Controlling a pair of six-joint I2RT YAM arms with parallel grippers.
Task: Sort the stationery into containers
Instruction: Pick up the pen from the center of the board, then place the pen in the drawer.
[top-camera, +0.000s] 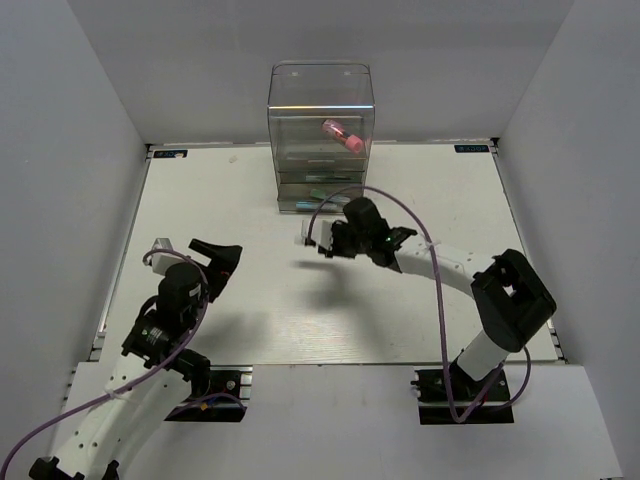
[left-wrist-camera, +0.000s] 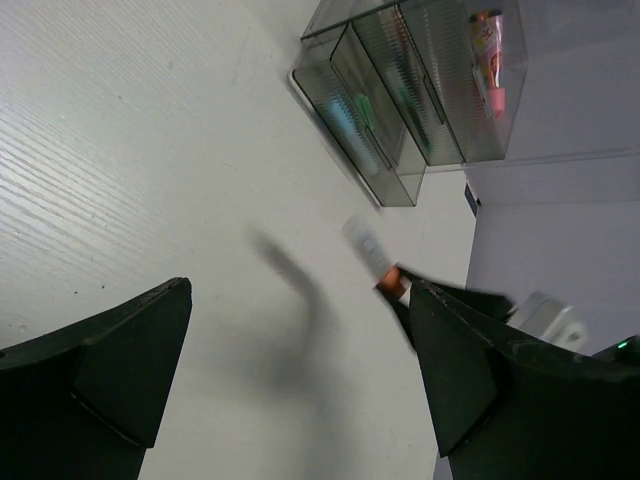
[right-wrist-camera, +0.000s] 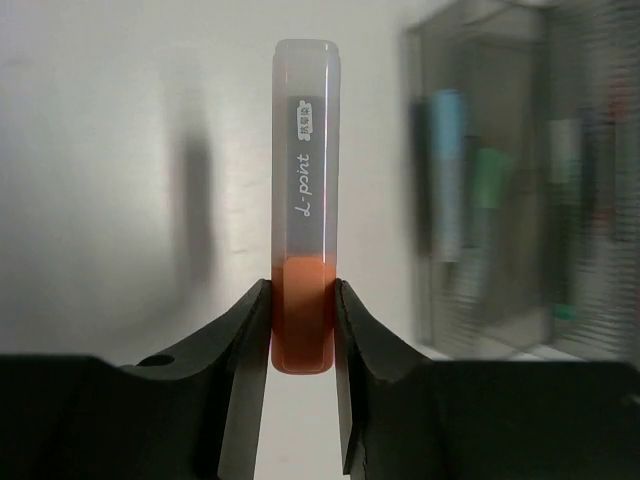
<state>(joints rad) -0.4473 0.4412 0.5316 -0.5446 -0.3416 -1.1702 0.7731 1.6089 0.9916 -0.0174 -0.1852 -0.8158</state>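
My right gripper (right-wrist-camera: 302, 320) is shut on the orange end of a short orange marker (right-wrist-camera: 303, 190) with a frosted cap, lifted off the table in front of the clear organiser (top-camera: 320, 135). In the top view the marker (top-camera: 310, 234) sticks out left of the right gripper (top-camera: 325, 243). The left wrist view shows the same marker (left-wrist-camera: 372, 252) in mid-air. A pink tube (top-camera: 343, 136) stands in the organiser's tall upper part. Blue and green markers (right-wrist-camera: 470, 190) lie in its drawers. My left gripper (top-camera: 222, 262) hangs open over bare table at the left, holding nothing.
White walls close in the table (top-camera: 250, 200) at the back and both sides. The organiser stands at the back centre. A dark shadow (top-camera: 320, 295) of the right arm falls on the table's middle.
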